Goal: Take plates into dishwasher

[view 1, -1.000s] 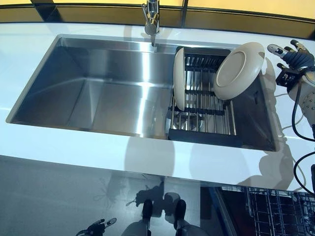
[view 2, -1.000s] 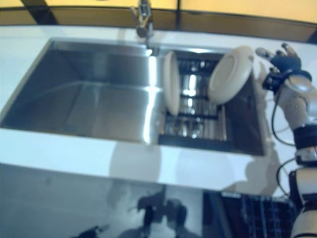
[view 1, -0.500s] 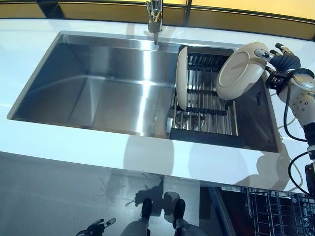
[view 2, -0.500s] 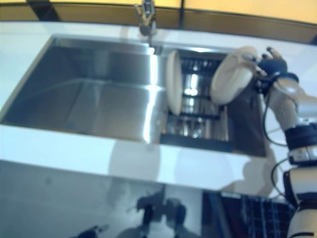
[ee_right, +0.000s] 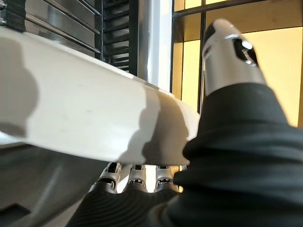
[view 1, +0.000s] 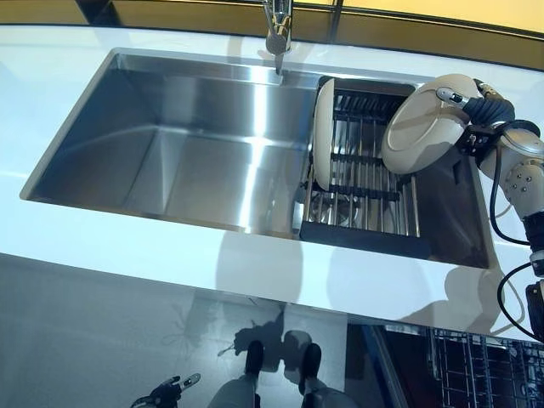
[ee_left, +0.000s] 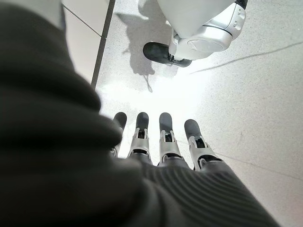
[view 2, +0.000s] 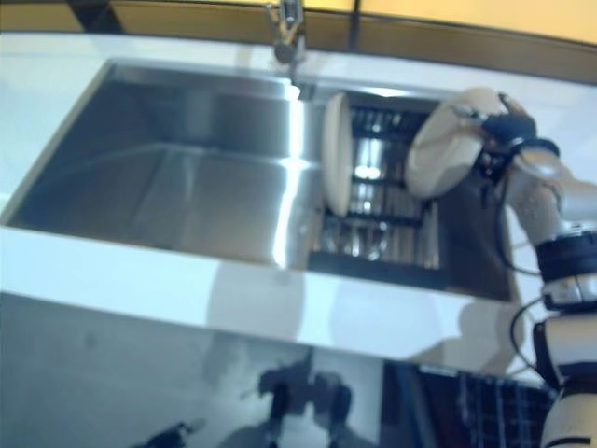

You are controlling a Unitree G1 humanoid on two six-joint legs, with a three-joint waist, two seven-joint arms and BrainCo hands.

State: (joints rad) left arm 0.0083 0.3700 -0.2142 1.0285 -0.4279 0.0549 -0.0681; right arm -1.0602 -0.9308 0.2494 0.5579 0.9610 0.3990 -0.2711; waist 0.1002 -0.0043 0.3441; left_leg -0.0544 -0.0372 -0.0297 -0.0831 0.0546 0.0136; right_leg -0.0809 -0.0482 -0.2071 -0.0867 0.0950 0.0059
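Two cream plates stand in a dark wire rack [view 1: 365, 200] at the right end of a steel sink [view 1: 170, 144]. One plate [view 1: 323, 134] stands upright on edge at the rack's left side. The other plate [view 1: 421, 127] leans tilted at the rack's far right. My right hand [view 1: 486, 115] is at that plate's upper right rim. In the right wrist view the plate [ee_right: 71, 113] lies between the thumb [ee_right: 227, 56] and the fingers behind it, so the hand pinches the rim. My left hand [ee_left: 161, 142] hangs low over the floor, fingers straight, empty.
A faucet [view 1: 278, 30] stands at the sink's back edge. White counter surrounds the sink. The open dishwasher's wire basket [view 1: 476, 374] shows at the lower right, below the counter's front edge.
My right hand has moved left from beside the sink to the tilted plate's rim and closed thumb and fingers on it. The camera has shifted slightly. The left hand has not moved.
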